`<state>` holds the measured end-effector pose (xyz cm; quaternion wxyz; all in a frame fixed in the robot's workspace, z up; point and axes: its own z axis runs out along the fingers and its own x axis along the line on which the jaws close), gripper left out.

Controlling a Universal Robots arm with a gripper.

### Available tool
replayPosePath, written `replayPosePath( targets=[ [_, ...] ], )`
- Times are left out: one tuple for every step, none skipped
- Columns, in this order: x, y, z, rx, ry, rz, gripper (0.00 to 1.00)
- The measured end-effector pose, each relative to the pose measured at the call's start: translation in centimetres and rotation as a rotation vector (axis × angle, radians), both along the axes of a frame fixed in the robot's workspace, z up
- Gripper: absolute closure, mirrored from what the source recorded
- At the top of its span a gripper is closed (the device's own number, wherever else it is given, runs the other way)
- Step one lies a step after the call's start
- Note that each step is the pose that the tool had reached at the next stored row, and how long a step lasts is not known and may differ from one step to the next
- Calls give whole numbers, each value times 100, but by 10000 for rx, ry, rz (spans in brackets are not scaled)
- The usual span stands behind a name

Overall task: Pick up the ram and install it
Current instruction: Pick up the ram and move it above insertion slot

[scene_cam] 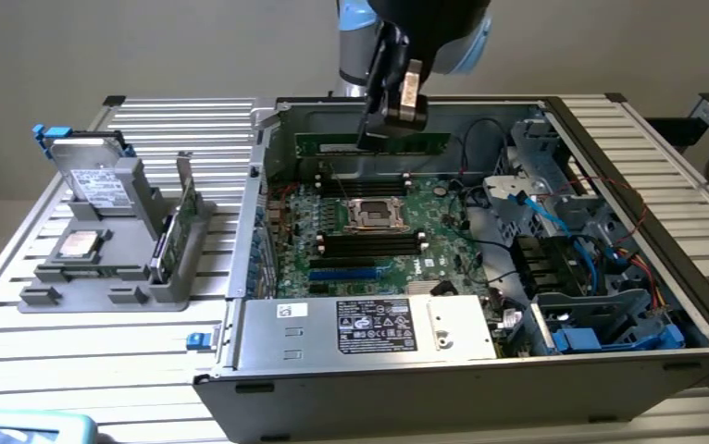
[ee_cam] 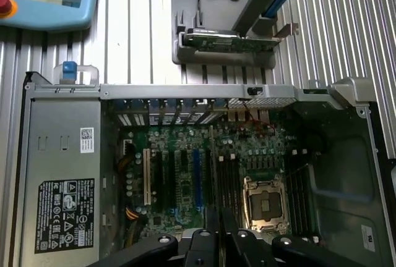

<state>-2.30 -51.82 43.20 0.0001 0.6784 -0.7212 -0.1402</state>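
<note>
Fingers point(ee_cam: 228, 233) pinched nearly shut on the ram point(ee_cam: 212, 168) hold it edge-down over the motherboard point(ee_cam: 179, 156) beside the empty processor socket point(ee_cam: 263, 202): installing is in hand, likely calling for squaring it to a memory slot point(ee_cam: 230, 183).

Slatted table point(scene_cam: 83, 342): computer case point(scene_cam: 454, 388), apparent fixture point(scene_cam: 89, 275)

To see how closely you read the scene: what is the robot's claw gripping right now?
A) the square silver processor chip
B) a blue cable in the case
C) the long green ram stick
C: the claw is shut on the ram, holding it on edge over the motherboard inside the open case; the processor chip lies on the grey holder outside.
</note>
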Motion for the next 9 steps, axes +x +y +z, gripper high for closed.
replayPosePath(
  targets=[
    [23,0,-6,11,67,0,85],
    [49,0,-14,12,124,1,85],
    [80,0,-25,15,159,1,85],
    [120,-1,-41,15,178,1,85],
    [164,0,-59,16,189,-1,85],
    [213,3,-77,14,200,0,85],
    [251,6,-94,13,212,1,85],
    [285,9,-113,14,229,0,85],
    [316,13,-131,15,249,-1,85]
  ],
)
